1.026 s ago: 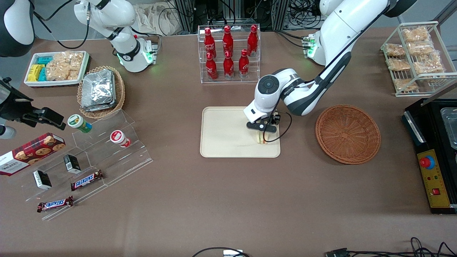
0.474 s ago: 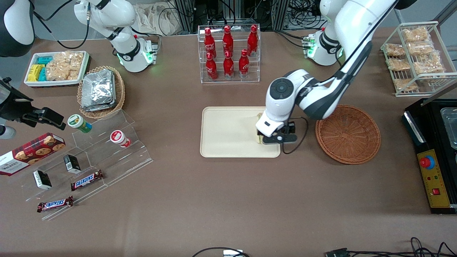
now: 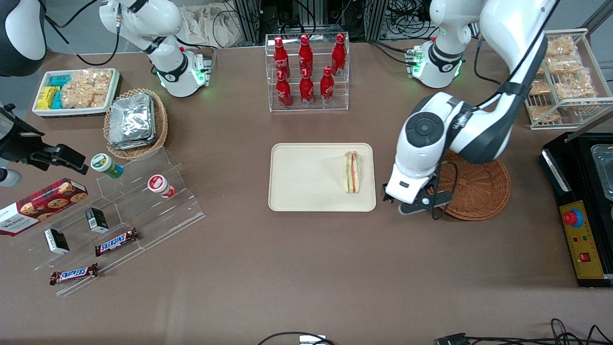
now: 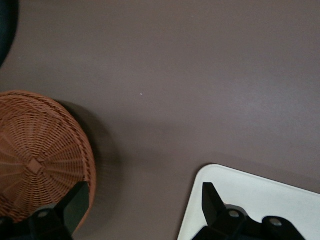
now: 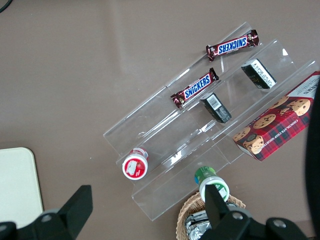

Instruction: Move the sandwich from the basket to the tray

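Observation:
The sandwich [image 3: 352, 172] lies on the cream tray [image 3: 306, 178], near the tray's edge that faces the basket. Its red, orange and green layers show along one side. The round reddish-brown basket [image 3: 479, 187] stands beside the tray toward the working arm's end, with nothing visible in it. My left gripper [image 3: 417, 205] hangs above the bare table between tray and basket. In the left wrist view the gripper [image 4: 145, 212] is open with only tabletop between its black fingers [image 4: 212, 205], the basket [image 4: 35, 160] beside one finger and a tray [image 4: 260, 200] corner beside the other.
A clear rack of red bottles [image 3: 306, 72] stands farther from the camera than the tray. A white wire rack [image 3: 558, 76] and a black appliance [image 3: 582, 201] sit at the working arm's end. A clear stepped display [image 3: 119, 211] and a foil-packet basket [image 3: 135, 122] sit toward the parked arm's end.
The gripper has let go of the sandwich, which stays on the tray. It has moved off the tray toward the basket and now hangs over the bare table between them.

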Robot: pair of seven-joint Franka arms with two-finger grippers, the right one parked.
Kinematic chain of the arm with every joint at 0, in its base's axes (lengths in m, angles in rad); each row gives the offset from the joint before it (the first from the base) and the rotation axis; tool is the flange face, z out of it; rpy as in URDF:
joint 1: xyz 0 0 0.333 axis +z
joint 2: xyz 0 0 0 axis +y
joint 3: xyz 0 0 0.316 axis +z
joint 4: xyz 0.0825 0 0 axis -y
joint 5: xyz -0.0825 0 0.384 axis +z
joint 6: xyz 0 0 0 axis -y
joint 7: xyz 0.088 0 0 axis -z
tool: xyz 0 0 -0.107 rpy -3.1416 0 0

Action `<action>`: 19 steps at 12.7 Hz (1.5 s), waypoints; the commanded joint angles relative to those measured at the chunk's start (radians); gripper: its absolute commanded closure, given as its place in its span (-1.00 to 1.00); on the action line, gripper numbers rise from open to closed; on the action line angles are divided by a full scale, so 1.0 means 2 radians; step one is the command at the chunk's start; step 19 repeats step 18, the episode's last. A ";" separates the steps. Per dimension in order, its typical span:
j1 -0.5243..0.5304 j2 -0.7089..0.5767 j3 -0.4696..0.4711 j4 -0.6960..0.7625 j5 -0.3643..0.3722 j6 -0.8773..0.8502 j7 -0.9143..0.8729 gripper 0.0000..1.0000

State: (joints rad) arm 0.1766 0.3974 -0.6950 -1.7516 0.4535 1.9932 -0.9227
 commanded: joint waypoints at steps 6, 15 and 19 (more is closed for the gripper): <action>0.014 -0.103 0.112 0.019 -0.155 -0.081 0.238 -1.00; -0.019 -0.198 0.242 0.073 -0.220 -0.226 0.422 -1.00; -0.018 -0.215 0.245 0.067 -0.231 -0.228 0.431 -1.00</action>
